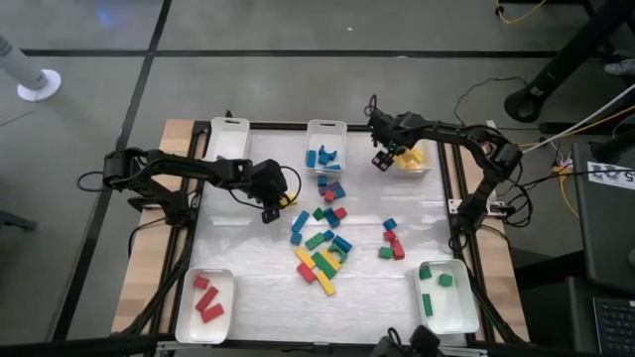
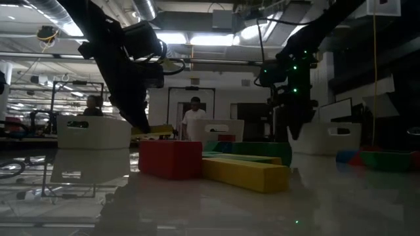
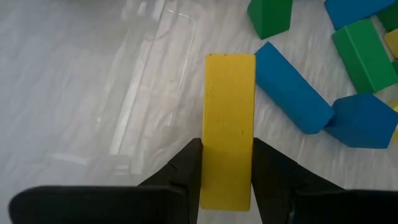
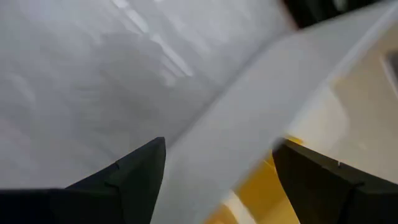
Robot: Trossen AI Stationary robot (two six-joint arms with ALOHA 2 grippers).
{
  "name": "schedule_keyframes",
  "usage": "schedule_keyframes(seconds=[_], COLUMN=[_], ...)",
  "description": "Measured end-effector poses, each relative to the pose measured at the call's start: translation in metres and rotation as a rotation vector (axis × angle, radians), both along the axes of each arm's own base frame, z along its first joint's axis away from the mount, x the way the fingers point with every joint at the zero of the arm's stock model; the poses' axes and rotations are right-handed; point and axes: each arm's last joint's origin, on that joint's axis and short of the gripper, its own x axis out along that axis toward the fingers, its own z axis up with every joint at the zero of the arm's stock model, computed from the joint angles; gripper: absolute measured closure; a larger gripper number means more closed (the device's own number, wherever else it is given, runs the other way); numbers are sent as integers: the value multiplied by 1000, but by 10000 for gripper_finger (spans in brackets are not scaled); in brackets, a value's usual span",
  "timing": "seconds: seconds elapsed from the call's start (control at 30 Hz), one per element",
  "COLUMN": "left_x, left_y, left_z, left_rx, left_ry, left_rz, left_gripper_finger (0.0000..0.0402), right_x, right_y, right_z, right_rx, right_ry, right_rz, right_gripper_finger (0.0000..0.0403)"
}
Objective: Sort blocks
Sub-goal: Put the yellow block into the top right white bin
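- My left gripper is clamped on a yellow bar, pinching its two long sides near one end; the bar's long axis runs straight out ahead of my fingers.
- In the high view my left gripper hangs over the table's middle, left of the loose pile of blocks, with bare tabletop around it.
- A blue bar lies just beside the yellow one, slanted away, with green blocks past it, so I judge that side the crowded one.
- My right gripper is spread wide and empty, at the rim of the yellow tray on the far edge.
- That tray is where my bar belongs, I judge; it lies across the table, nearer my right arm.
- The way there passes the blue tray, also on the far edge.
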Motion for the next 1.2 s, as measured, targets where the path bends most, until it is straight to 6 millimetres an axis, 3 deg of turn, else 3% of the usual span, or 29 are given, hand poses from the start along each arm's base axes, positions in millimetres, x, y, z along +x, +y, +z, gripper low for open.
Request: schedule_keyframes(seconds=[0.23,0.7,0.87,1.07,1.2], left_x=[0,0,0,0,0], left_y=[0,0,0,0,0], left_z=[0,0,0,0,0], left_rx=[0,0,0,0,0], left_ry=[0,0,-1,-1,-2], left_rz=[1,1,1,1,1], left_gripper_finger=[304,304,304,304,304], right_x=[10,-26,-34,-25,-10], right_y=[-6,-16,-23,-23,-19], right_z=[3,1,1,12,33], right_rx=[-73,-101,-94,-107,-146], right_ry=[-88,192,201,166,113], right_rz=[44,-124,-169,-123,-73], right_gripper_finger=[109,109,109,109,109])
